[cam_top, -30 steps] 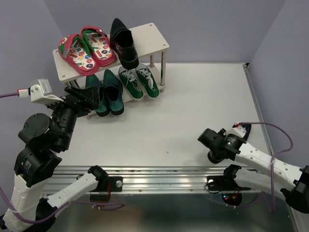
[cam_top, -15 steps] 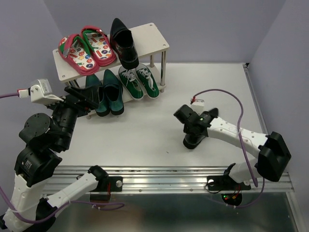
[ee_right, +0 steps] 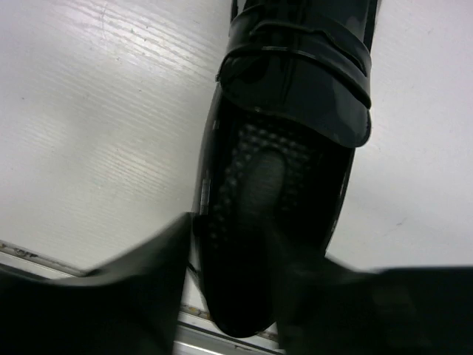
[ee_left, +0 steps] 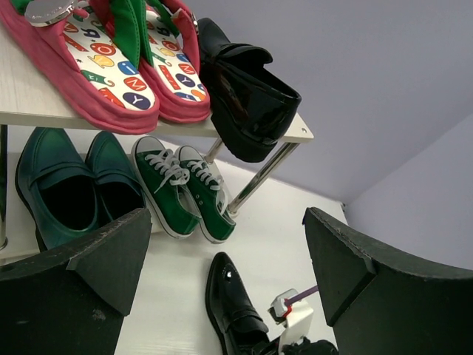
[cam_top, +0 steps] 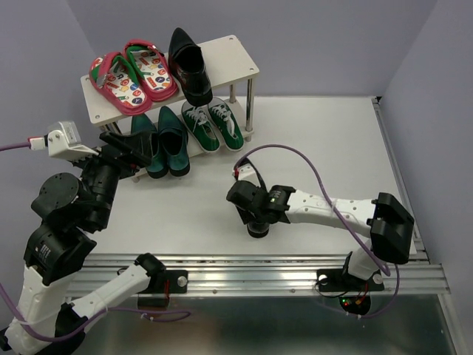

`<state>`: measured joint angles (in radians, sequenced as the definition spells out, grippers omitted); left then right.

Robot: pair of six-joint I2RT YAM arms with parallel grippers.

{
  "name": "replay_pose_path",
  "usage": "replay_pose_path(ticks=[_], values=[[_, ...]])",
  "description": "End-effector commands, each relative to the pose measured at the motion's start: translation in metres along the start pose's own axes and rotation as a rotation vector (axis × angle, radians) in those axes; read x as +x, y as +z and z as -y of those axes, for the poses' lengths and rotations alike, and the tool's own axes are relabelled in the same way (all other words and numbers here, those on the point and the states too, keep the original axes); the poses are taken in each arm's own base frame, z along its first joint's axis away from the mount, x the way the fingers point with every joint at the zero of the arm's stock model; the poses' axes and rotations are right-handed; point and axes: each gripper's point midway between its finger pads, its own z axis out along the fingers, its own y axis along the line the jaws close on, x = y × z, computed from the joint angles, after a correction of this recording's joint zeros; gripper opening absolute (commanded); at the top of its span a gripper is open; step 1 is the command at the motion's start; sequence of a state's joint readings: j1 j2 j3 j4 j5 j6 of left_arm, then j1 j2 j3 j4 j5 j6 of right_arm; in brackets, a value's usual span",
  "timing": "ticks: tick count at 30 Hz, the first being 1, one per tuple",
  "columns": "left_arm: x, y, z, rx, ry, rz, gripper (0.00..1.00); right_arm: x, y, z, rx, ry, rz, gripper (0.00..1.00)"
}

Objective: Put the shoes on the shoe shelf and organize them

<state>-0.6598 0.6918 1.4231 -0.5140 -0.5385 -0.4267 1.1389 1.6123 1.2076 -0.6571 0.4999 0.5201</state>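
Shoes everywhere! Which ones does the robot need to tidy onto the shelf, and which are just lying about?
For the job: red flip-flops with colourful patterned insoles; glossy dark teal dress shoes; green canvas sneakers with white laces; glossy black dress shoe on the top board; its glossy black partner on the table; off-white two-tier shoe shelf.
Just lying about: none.

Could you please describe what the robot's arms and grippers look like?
The left arm and right arm share white links and rounded black joints. Thin purple cables run along each. The fingers are matt black wedges, and a small white box sits at the left wrist.
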Motion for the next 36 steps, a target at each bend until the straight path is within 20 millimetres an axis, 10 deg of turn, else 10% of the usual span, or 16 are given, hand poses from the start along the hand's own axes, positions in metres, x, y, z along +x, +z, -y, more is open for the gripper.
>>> replay_pose_path(ticks=[1,4,13,25,36], values=[[-0.001,0.005,0.003,0.007,-0.001,0.021,0.95,-0.013,-0.016,0.021,0.030,0.061,0.068,0.78],[0.002,0.006,0.004,0.012,0.001,0.016,0.95,-0.013,-0.027,0.026,0.017,0.145,0.092,1.00],[0.011,0.013,0.006,0.020,0.003,0.009,0.95,-0.004,-0.050,0.023,-0.105,0.326,0.106,1.00],[0.010,0.013,0.006,0.014,0.001,0.004,0.95,0.035,0.001,0.010,0.001,0.307,0.023,1.00],[0.007,0.010,0.007,0.018,-0.006,0.004,0.95,0.018,0.021,0.000,0.023,0.346,0.114,0.86]])
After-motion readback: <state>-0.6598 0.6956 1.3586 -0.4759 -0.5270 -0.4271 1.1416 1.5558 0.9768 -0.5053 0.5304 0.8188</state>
